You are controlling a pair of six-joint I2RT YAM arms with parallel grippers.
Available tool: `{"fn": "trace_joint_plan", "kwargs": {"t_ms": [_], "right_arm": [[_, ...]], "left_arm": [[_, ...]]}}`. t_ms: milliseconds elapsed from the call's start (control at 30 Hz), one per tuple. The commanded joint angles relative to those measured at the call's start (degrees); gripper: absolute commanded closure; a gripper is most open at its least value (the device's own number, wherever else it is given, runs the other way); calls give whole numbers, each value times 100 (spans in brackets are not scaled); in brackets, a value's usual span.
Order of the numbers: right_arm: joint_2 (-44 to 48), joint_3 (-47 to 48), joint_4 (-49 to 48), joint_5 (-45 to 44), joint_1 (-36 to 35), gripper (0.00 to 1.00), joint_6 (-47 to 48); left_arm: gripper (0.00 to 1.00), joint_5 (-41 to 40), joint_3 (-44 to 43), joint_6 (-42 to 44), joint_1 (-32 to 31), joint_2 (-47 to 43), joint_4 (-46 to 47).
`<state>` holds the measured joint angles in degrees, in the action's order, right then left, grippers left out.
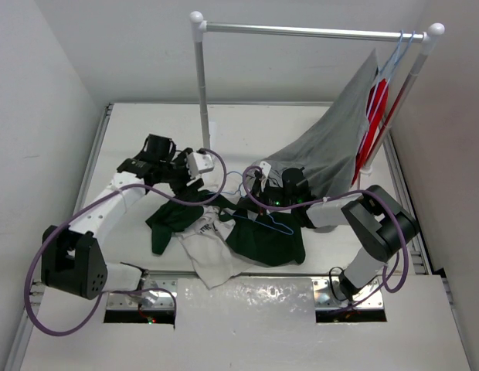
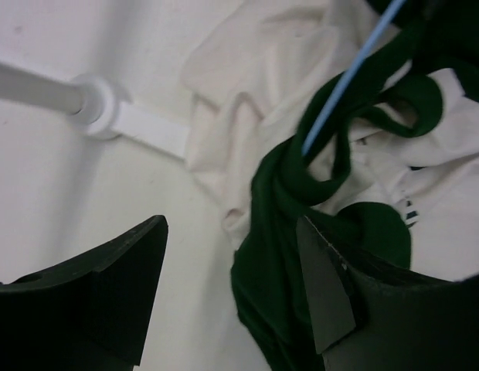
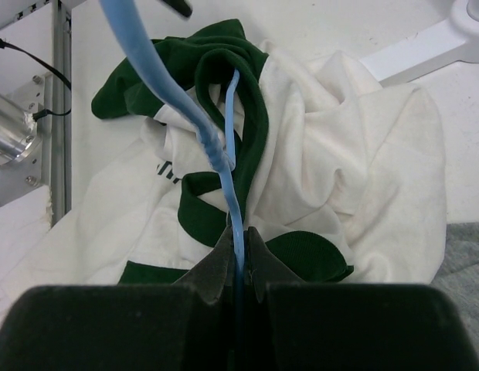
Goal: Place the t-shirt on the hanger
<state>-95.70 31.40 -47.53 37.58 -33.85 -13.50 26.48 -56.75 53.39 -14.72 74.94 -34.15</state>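
The t-shirt (image 1: 216, 236), white with dark green sleeves and collar, lies crumpled on the table between the arms. The light-blue wire hanger (image 1: 264, 222) lies across it, one end threaded into the green collar (image 3: 224, 66). My right gripper (image 3: 238, 238) is shut on the hanger wire (image 3: 218, 151) just above the shirt (image 3: 340, 154); in the top view it (image 1: 253, 205) is over the shirt's middle. My left gripper (image 2: 236, 282) is open and low over the shirt's edge, with green fabric (image 2: 278, 255) below its fingers. The hanger wire (image 2: 355, 69) runs into the collar.
A white clothes rack (image 1: 201, 85) stands behind, with a grey shirt (image 1: 332, 147) and a red garment (image 1: 376, 116) hanging at its right end. Its white base foot (image 2: 100, 108) lies close to the left gripper and also shows in the right wrist view (image 3: 440, 39).
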Motion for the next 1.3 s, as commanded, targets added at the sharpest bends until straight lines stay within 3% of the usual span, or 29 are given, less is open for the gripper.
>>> {"fn": "trace_joint_plan", "kwargs": {"t_ms": [0, 200, 533, 633, 700, 767, 1067, 1267], "right_arm": [[-1, 147, -178, 100, -8, 100, 23], [16, 104, -187, 83, 1, 100, 14], [-1, 112, -178, 74, 1, 100, -13], [-10, 112, -178, 74, 1, 100, -13], [-19, 104, -178, 65, -8, 100, 5], [-10, 112, -169, 47, -17, 100, -4], [323, 349, 568, -250, -174, 100, 662], [719, 419, 892, -515, -333, 100, 1181]], "left_arm": [[35, 1086, -29, 479, -84, 135, -91], [47, 1177, 103, 814, -127, 565, 170], [52, 1193, -38, 1060, -233, 1242, -4], [63, 1237, -11, 1007, -356, 1365, 49], [78, 1272, -29, 937, -435, 1409, 49], [100, 1368, -38, 876, -453, 1418, 101], [99, 2378, -222, 902, -584, 892, -338], [97, 2546, -205, 831, -716, 777, -329]]}}
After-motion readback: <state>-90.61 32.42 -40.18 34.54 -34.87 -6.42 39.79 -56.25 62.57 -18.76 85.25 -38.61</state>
